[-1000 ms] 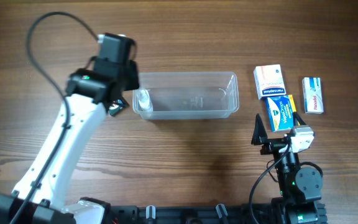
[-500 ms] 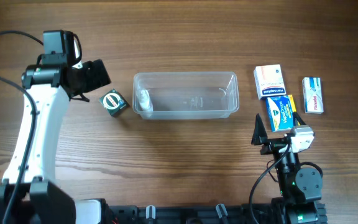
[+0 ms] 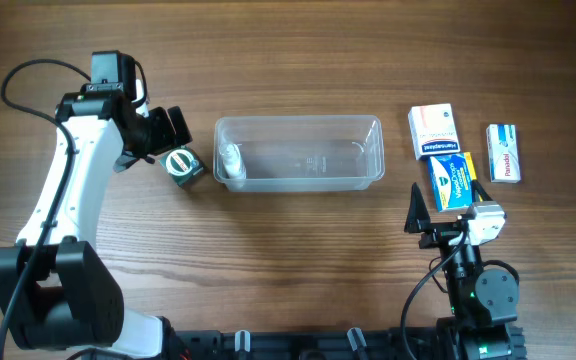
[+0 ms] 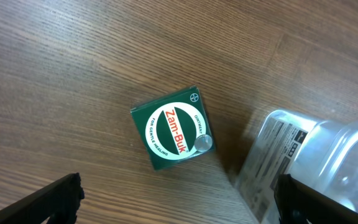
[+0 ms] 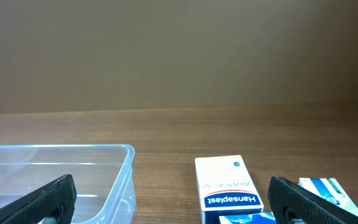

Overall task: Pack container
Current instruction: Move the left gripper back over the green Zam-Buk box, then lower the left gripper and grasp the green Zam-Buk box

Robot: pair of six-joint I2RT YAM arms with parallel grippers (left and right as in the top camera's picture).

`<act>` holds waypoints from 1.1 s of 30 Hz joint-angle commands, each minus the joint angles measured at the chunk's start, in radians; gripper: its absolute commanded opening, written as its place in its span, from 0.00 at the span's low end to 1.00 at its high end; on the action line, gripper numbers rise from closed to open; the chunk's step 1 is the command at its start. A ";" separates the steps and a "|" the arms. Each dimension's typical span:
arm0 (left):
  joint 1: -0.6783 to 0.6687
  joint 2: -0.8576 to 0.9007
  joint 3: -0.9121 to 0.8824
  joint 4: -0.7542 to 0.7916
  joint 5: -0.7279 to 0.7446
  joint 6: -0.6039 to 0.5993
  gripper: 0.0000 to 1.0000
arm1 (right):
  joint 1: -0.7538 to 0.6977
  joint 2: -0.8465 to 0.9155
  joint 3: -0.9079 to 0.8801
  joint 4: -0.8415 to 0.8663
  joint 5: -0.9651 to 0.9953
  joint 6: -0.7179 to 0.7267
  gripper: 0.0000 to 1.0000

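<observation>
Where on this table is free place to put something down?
The widest bare table lies on the near side of the container, between the left arm and the right arm; the far strip beyond the container is also free. Crowded: the right end, where the Hansaplast box, blue box and Panadol box cluster, and the container's left end, beside the Zam-Buk box.

Clear glossy plastic container (image 3: 298,150), matt wood-grain table (image 3: 288,50).
</observation>
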 commanded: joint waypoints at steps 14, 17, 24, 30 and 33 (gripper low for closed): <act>-0.072 0.011 -0.137 0.137 -0.035 -0.207 0.97 | 0.000 -0.004 -0.002 0.005 -0.015 -0.011 1.00; -0.075 0.013 -0.139 0.138 -0.056 -0.209 0.95 | 0.000 -0.004 -0.002 0.005 -0.015 -0.010 1.00; -0.075 0.070 -0.139 0.138 -0.095 -0.246 0.96 | 0.000 -0.004 -0.002 0.005 -0.015 -0.010 1.00; -0.075 0.181 -0.139 0.175 -0.095 -0.248 0.98 | 0.000 -0.004 -0.002 0.005 -0.015 -0.010 1.00; -0.075 0.209 -0.139 0.203 -0.092 -0.248 0.97 | 0.000 -0.004 -0.002 0.005 -0.015 -0.010 1.00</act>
